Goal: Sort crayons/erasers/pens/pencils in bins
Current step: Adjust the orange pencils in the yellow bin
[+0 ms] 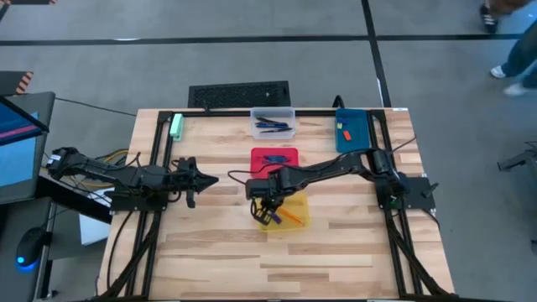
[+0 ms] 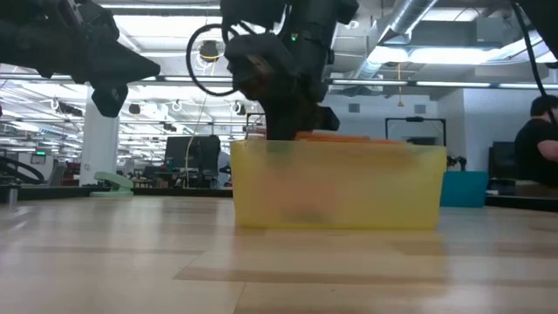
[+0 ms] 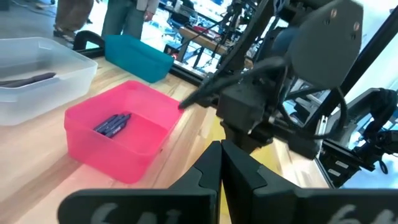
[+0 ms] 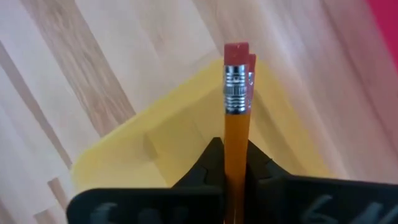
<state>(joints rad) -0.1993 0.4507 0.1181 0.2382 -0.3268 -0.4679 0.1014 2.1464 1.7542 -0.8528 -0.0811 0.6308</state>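
Right hand over the yellow bin near the middle of the desk, its fingers closed on two pencils. In the right wrist view the pencils run straight out from between the fingers, along the hand's own forward line, with their metal bands and red eraser tips leading and pointing toward a corner of the yellow bin. The gripped part of the shafts lies between the fingertips; the eraser ends stand well clear of them, above the bin floor. In the high view a further orange pencil lies slanted inside the same bin, just beside the hand. The red bin, a little beyond the yellow bin's far edge, holds short blue crayons. Left hand rests apart, above the left part of the desk, fingers pressed together and holding nothing.
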